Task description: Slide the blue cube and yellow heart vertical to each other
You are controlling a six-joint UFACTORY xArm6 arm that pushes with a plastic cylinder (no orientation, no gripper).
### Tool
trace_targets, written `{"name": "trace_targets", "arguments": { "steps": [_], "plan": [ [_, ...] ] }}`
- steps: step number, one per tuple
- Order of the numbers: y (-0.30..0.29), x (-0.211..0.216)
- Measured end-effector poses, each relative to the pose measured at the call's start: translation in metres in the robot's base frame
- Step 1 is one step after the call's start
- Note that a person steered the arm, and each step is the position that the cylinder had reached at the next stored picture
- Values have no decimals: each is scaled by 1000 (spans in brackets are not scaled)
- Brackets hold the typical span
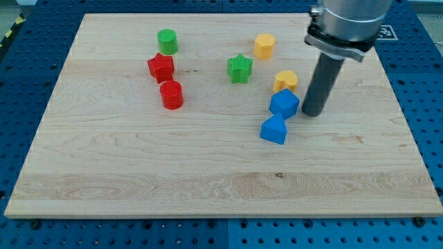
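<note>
Resting my tip (311, 113) just right of blue cube (284, 104), yellow heart (285, 81) above

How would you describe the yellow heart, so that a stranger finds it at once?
On the wooden board, look in the right half near the dark rod's tip. Two blue blocks sit there; the yellow heart touches the upper blue block from above. The other yellow block stands alone, higher.

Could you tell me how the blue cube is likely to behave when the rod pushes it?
The blue cube looks rigid and flat-based, so it should probably slide, not roll. My tip sits at its right; an off-centre push may turn it. The yellow heart touches it and would likely shift too.
</note>
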State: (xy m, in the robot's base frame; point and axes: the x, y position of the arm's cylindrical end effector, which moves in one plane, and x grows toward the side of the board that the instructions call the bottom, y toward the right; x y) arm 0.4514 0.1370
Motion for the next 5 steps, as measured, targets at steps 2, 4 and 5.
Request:
{"name": "trace_targets", "arguments": {
  "steps": [2,4,5],
  "plan": [
    [-17,-19],
    [-17,-41],
    [-17,-46]
  ]
}}
